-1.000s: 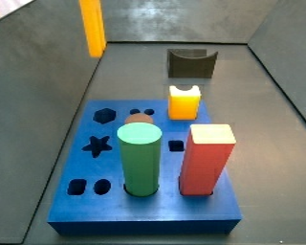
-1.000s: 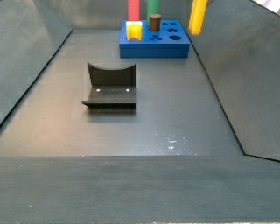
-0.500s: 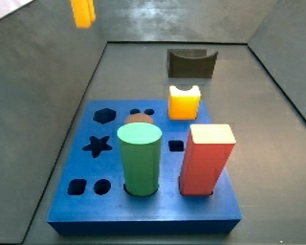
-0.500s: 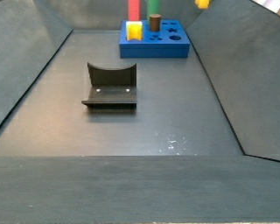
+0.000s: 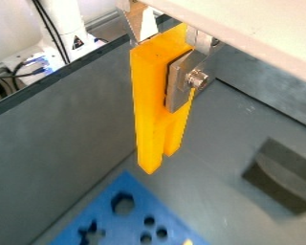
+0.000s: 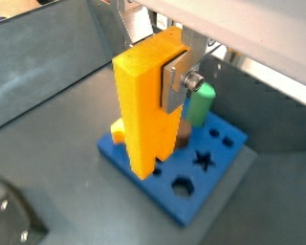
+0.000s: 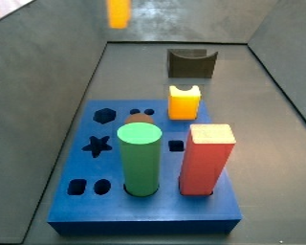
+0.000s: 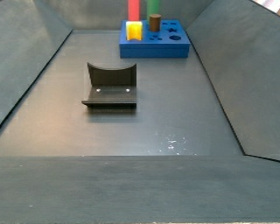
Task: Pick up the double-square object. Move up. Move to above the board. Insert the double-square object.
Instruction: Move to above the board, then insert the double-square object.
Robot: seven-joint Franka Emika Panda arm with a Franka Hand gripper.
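Double-square object [image 5: 159, 100] now higher in gripper [image 5: 182, 81], above board [image 6: 182, 165]

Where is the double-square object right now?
The double-square object hangs upright, clamped in the gripper, in the air over the floor beside the board, as both wrist views show.

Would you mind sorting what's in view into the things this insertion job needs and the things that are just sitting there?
Needed:
- double-square object, clamped in the gripper, hanging in the air
- board

Not needed:
- green cylinder, standing in the board
- red prism, standing in the board
- short orange-yellow block
- fixture
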